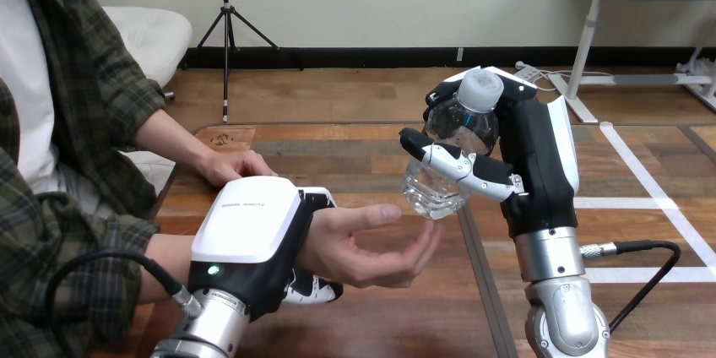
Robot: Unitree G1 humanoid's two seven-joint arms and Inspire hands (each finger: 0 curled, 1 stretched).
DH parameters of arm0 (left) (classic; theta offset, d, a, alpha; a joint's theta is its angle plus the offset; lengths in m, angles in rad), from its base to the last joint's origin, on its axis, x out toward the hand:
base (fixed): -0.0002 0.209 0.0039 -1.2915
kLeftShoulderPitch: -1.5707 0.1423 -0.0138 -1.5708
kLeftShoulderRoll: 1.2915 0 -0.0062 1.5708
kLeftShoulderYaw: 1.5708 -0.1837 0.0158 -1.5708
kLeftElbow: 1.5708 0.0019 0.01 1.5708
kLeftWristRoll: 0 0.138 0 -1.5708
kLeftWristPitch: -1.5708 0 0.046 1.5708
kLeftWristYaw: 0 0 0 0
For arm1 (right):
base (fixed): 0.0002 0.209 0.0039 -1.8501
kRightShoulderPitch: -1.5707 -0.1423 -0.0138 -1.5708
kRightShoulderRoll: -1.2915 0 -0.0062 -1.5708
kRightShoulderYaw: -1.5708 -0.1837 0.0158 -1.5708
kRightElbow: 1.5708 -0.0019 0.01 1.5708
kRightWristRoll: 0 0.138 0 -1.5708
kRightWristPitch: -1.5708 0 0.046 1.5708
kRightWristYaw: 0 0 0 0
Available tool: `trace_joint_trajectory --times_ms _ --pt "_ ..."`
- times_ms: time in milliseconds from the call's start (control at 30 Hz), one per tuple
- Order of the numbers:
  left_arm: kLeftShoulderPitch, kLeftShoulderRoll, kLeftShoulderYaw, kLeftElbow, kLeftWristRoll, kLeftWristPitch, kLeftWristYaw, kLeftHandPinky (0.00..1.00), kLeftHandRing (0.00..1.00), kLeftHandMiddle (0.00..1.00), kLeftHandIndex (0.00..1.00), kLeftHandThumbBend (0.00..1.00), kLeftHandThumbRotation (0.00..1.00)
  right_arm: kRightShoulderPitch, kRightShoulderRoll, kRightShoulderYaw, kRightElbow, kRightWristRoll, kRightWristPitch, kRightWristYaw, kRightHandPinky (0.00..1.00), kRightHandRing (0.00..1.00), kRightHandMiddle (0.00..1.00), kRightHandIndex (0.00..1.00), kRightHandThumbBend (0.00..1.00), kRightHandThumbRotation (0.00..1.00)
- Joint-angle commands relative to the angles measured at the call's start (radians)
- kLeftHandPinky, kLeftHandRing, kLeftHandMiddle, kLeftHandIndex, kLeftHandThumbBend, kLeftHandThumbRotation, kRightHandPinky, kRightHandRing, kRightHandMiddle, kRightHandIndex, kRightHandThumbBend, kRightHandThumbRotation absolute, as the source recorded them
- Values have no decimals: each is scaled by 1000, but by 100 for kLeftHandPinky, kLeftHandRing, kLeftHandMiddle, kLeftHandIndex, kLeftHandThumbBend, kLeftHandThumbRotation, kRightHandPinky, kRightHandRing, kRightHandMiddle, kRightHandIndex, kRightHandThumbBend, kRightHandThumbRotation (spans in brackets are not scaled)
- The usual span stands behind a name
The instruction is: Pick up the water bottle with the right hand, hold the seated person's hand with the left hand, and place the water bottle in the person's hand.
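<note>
My right hand (pixel 540 164) is raised over the table, its fingers and thumb curled round a clear water bottle (pixel 452 151) with a white cap. The bottle leans, its bottom end hanging just above the fingertips of the person's hand (pixel 367 244), which lies palm up in the middle. My left hand (pixel 253 240) is clasped round the person's wrist from above, with fingers wrapping underneath. The person's other hand (pixel 236 165) rests flat on the table behind it.
The wooden table (pixel 380 147) stretches ahead, running on past my right arm. The person sits at the left side, their forearms reaching in over the table's left edge.
</note>
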Motion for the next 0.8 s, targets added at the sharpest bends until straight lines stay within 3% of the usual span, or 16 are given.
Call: trace_joint_trajectory --times_ms 0,767 --pt "-38 -11 -13 7 -11 -22 27 45 52 57 54 76 0 -89 -13 -9 -13 6 -41 -5 35 39 43 45 69 0" --pt "-40 -13 -8 22 -28 -30 50 43 49 54 52 72 0 -91 -15 -10 -7 8 -52 -3 35 38 43 45 68 0"
